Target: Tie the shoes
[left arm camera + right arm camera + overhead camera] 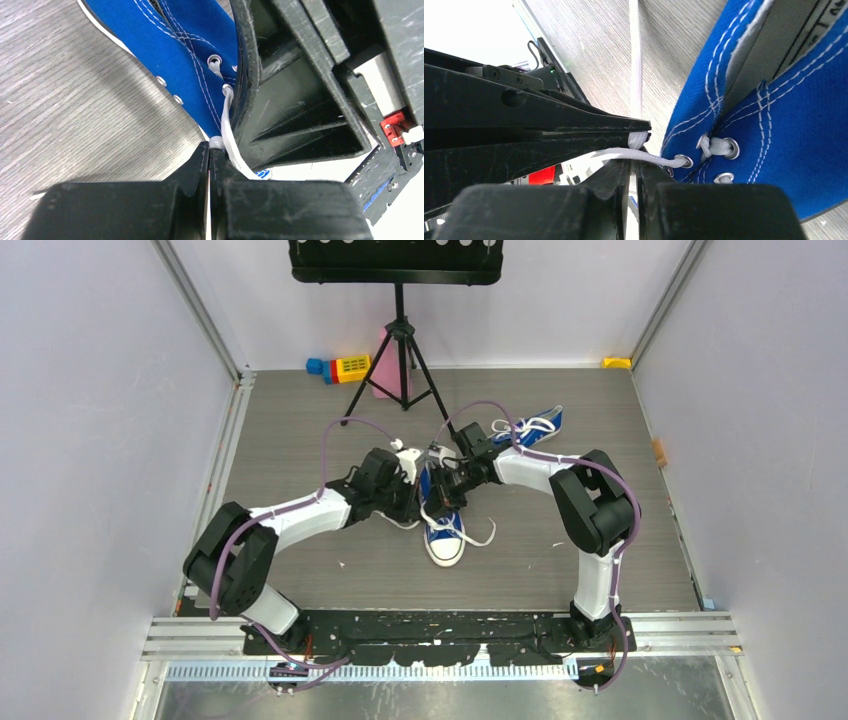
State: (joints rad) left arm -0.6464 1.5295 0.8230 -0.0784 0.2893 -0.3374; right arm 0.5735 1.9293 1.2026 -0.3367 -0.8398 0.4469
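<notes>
At the back left, a cluster of coloured toy blocks (338, 368) is lying on the table (290, 440), near a leg of the black music stand (400, 335). The left gripper (210, 149) is reaching in from the left with its jaws pressed together, pinching a white lace (227, 117) that is running out of an eyelet on the near shoe (444, 528). That shoe is sitting at the table's centre, its white toe cap pointing toward the arm bases and loose lace ends trailing to either side. Its opening is hiding under both grippers. The right gripper (634, 167) is coming in from the right, jaws almost together with a thin slit showing and a lace strand crossing their tips; whether it is clamped I cannot tell. The far shoe (532, 426) is lying behind the right arm, well apart from its mate.
</notes>
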